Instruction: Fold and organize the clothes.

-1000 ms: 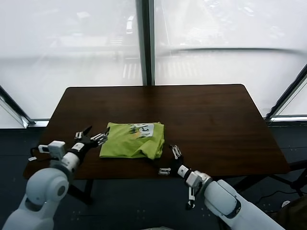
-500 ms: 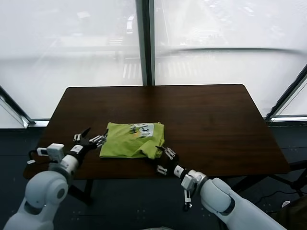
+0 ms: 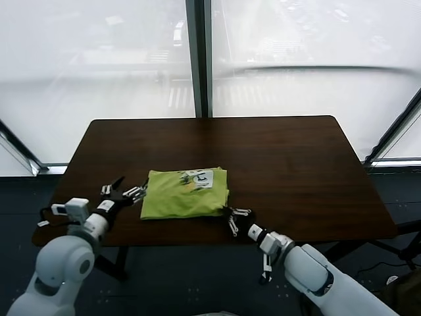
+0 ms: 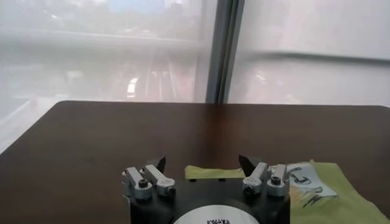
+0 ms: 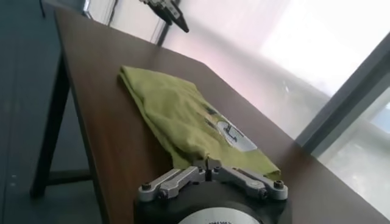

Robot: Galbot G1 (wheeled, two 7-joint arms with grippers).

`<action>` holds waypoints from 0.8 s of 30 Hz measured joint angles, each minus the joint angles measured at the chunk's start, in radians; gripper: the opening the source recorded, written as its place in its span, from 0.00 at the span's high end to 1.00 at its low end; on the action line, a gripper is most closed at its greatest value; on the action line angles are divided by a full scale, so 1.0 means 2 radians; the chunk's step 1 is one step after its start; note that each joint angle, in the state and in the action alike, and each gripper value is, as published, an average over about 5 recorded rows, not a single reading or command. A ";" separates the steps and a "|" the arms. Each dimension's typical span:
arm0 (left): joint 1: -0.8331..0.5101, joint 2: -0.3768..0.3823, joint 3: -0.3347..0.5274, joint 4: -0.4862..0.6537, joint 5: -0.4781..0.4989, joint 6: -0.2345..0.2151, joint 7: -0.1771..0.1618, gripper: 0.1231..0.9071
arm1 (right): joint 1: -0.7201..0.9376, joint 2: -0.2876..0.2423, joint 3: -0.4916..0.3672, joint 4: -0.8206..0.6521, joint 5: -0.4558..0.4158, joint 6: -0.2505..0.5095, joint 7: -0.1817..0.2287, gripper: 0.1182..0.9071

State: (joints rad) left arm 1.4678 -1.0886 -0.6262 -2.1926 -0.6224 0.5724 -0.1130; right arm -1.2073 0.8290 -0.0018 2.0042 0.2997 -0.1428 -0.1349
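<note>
Since the earlier frames the right gripper has moved only slightly at the near right corner of the T-shirt, its fingers have drawn together from a wide spread, and the shirt's right side has shifted slightly to the right. In the right wrist view the right gripper has its fingertips met at the hem of the T-shirt, nipping the fabric edge. The lime-green T-shirt lies folded into a rough rectangle on the dark wooden table, left of centre and toward the near edge, with its white printed graphic facing up at the far side. The left gripper hovers just beside the shirt's left edge, apart from it, with its fingers spread wide and holding nothing; the left wrist view shows the left gripper with both fingers well apart above the tabletop. No containers are in view.
</note>
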 joint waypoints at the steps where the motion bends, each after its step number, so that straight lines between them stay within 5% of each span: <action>1: 0.001 0.000 0.000 0.000 0.000 0.000 0.000 0.00 | -0.001 -0.001 0.005 0.000 0.015 -0.003 0.002 0.55; 6: 0.002 -0.001 0.000 0.001 0.001 0.000 0.001 0.00 | 0.001 0.008 0.025 -0.002 0.101 -0.031 0.046 0.16; 9: 0.002 -0.002 -0.001 0.001 0.002 0.000 0.001 0.00 | 0.008 0.023 0.030 -0.009 0.152 -0.050 0.069 0.03; 17: 0.009 -0.003 -0.007 0.002 0.005 0.000 0.001 0.00 | 0.022 0.069 0.019 -0.022 0.230 -0.084 0.099 0.00; 24: 0.009 -0.004 -0.008 0.003 0.006 -0.001 0.001 0.00 | 0.035 0.104 0.008 -0.036 0.258 -0.115 0.151 0.00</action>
State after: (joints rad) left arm 1.4866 -1.0964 -0.6424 -2.1867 -0.6097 0.5710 -0.1112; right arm -1.1382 1.0372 0.0149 1.9312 0.8161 -0.3720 0.1676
